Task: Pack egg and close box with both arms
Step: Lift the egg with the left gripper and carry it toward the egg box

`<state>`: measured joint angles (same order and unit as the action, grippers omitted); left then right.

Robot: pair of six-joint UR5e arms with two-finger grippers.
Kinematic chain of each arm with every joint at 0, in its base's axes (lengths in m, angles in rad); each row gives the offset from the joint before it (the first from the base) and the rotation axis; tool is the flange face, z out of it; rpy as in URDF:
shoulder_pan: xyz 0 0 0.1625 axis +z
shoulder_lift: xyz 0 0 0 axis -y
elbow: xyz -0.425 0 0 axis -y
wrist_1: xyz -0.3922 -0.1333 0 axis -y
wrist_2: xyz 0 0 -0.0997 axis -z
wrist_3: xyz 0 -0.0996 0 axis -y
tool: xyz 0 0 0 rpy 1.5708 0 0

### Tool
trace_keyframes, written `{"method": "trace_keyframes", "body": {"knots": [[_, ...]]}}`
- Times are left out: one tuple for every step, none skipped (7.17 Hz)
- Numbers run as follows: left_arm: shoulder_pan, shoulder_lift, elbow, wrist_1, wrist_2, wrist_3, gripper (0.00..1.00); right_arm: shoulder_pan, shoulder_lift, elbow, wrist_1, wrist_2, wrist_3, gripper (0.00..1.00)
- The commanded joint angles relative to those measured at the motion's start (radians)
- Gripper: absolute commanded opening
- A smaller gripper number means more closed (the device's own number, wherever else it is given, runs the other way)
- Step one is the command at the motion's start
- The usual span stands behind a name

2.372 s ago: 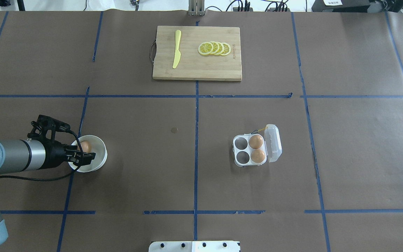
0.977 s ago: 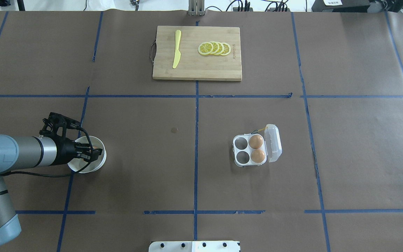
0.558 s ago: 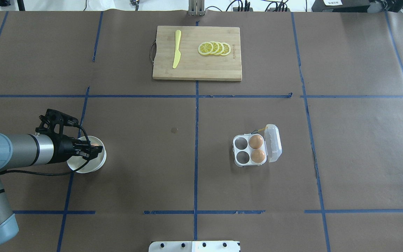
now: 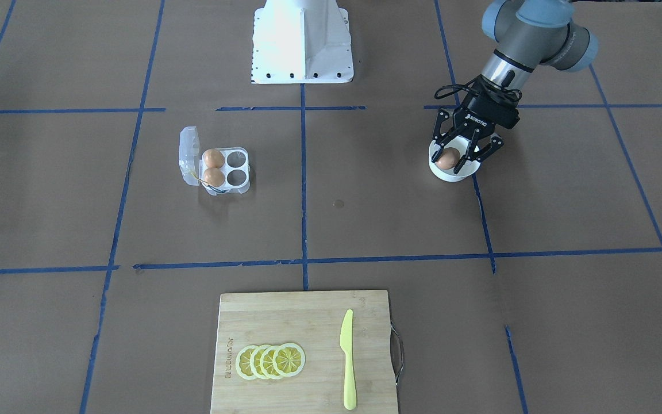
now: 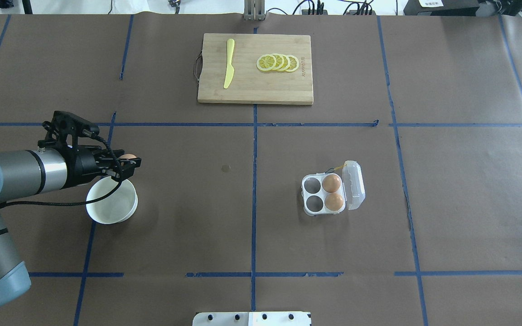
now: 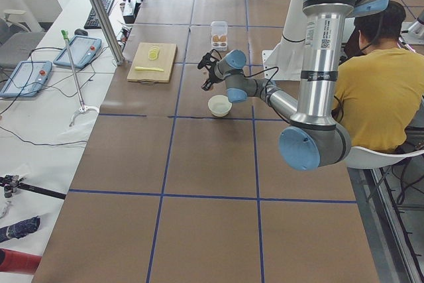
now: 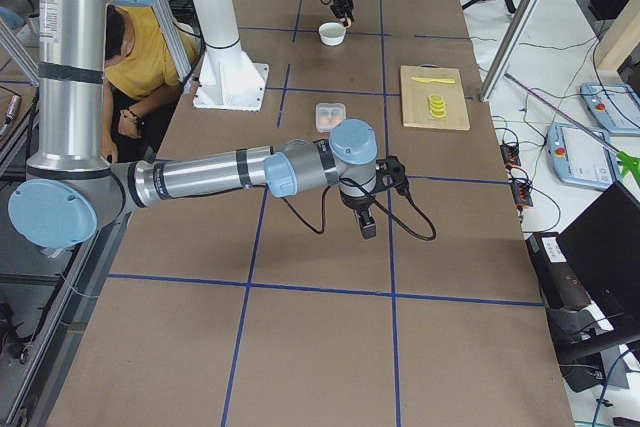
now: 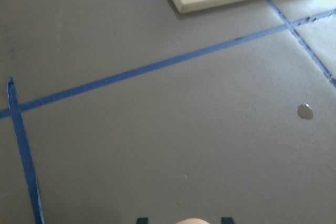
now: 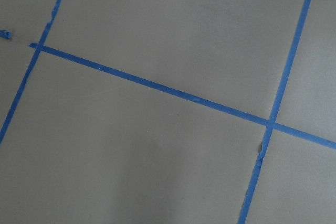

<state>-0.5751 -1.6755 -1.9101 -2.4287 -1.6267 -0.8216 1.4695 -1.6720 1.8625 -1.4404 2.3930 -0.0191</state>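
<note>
You see the left black two-finger gripper (image 4: 451, 160), angled down above the round white bowl (image 5: 107, 212), clamping the smooth tan egg (image 5: 128, 156). The clear plastic four-cell box (image 5: 314, 203) lies well apart from the bowl, lid open. The right gripper (image 7: 367, 228) stands open above the table.

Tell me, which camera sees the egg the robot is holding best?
The front-facing view: the egg shows nearly whole between the left gripper's fingers. Overhead shows only a sliver of it past the fingers, the left wrist camera shows just its top edge, and in both side views it is too small to make out.
</note>
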Motion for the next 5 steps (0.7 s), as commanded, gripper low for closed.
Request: {"method": "trace_keyframes", "body": {"knots": [[0.006, -0.186, 0.029, -0.003, 0.024, 0.094, 0.00, 0.000, 0.002, 0.000, 0.000, 0.000, 0.002, 1.00], [0.011, -0.282, 0.081, -0.031, 0.022, 0.099, 0.00, 0.000, 0.002, -0.002, 0.000, 0.000, 0.002, 1.00], [0.026, -0.343, 0.168, -0.168, 0.024, 0.098, 0.00, 0.000, 0.002, 0.000, 0.000, 0.000, 0.002, 1.00], [0.056, -0.380, 0.231, -0.288, 0.056, 0.105, 0.00, 0.000, 0.002, 0.000, 0.000, 0.000, 0.002, 1.00], [0.116, -0.429, 0.261, -0.299, 0.105, 0.110, 0.00, 0.000, 0.002, -0.002, 0.000, -0.002, 0.002, 1.00]]}}
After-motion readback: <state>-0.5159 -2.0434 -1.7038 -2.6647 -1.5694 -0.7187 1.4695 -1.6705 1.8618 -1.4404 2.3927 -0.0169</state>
